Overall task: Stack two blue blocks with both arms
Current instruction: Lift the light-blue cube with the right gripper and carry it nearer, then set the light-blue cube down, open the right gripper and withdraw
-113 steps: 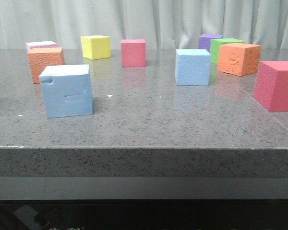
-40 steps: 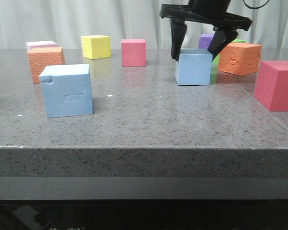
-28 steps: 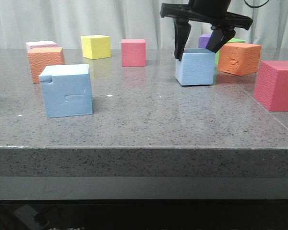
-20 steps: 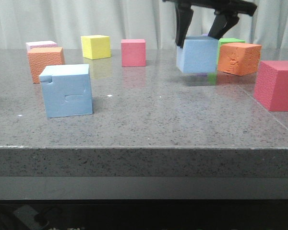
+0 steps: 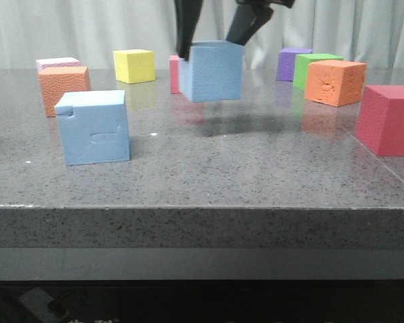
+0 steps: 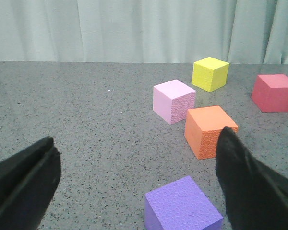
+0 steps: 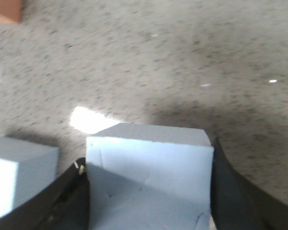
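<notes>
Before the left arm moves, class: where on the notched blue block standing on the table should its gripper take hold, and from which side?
Grip the notched blue block from above, fingers on its two flat vertical sides, low enough to miss the notched top corner. It sits upright with open table on both sides. The plain blue block hangs in the right gripper.

Counter (image 5: 209, 182): grey speckled stone, glossy, thick front edge. Resting on it: notched blue block (image 5: 94, 126) front left; orange cube (image 5: 64, 89) behind it, pink cube (image 5: 57, 64) just beyond. Yellow cube (image 5: 135, 66) and red cube (image 5: 174, 74) at the back. Right side: purple cube (image 5: 293, 63), green cube (image 5: 313, 65), second orange cube (image 5: 334, 82), large red cube (image 5: 390, 120) nearest the right edge. Another purple cube (image 6: 182, 208) shows in the left wrist view.
</notes>
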Motion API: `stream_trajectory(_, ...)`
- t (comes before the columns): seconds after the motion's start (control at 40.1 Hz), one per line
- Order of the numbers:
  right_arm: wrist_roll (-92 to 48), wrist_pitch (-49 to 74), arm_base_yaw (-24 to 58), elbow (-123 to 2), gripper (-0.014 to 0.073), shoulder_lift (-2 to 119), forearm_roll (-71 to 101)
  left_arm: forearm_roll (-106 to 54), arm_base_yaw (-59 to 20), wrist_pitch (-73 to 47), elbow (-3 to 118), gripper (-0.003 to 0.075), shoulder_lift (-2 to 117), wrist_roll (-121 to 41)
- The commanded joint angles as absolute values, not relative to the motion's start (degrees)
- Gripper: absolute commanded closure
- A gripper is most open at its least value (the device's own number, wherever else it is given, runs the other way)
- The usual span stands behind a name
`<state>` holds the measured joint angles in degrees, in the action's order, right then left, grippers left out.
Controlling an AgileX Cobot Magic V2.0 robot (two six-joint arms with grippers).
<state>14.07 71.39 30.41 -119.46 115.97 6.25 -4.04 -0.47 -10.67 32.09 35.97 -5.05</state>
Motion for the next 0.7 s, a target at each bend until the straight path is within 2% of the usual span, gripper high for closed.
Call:
stream_trajectory(0.0, 13.50, 73.93, 31.39, -120.39, 0.0275, 111.97, 6.34, -4.38, -0.78, -5.72, 34.09, 0.0082, 36.23, -4.60)
stream_trajectory(0.573, 14.04, 71.66, 31.46, -116.83, 0.0273, 114.16, 5.91, -4.38, -0.78, -5.72, 34.09, 0.0082, 36.23, -4.60)
stream_trajectory(0.673, 14.19, 71.64, 31.46, -116.83, 0.0244, 114.16, 5.85, -4.38, -0.78, -5.72, 34.09, 0.0082, 36.23, -4.60)
